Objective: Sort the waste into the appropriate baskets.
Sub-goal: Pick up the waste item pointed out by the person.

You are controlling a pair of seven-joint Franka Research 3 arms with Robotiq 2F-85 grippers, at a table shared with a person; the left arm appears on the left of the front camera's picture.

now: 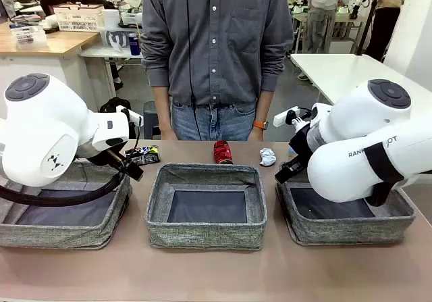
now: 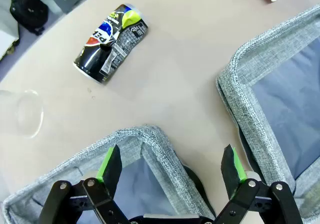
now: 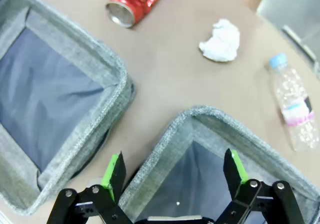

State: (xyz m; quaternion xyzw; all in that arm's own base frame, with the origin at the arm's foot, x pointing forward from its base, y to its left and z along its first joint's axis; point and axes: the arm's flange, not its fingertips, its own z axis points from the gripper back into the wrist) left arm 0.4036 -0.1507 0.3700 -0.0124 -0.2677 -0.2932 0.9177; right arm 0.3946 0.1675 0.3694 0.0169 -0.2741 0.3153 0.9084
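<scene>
Waste is seen lying on the table (image 1: pixel 216 275) beyond three grey woven baskets, which are lined up across the lower half of the front view: left basket (image 1: pixel 67 238), middle basket (image 1: pixel 206 236) and right basket (image 1: pixel 351 233). The crushed red can (image 1: pixel 222 152) is found at centre frame, just behind the middle basket. The crumpled white paper ball (image 1: pixel 268 157) is placed to its right, and the crushed black printed can (image 1: pixel 143 155) to its left, near the left basket's far corner.

In the left wrist view, the clear plastic cup (image 2: pixel 25 114) is made out at the left edge, on the table, apart from the black can. In the right wrist view, the clear plastic bottle (image 3: pixel 292 101) is shown lying at the right edge, beside the right basket.

The left claw (image 2: pixel 172 159) is held released, fingers spread wide, above the left basket's corner. The right claw (image 3: pixel 175 166) is likewise released over the right basket's rim.

A person (image 1: pixel 212 52) is seen standing at top centre, behind the table.
</scene>
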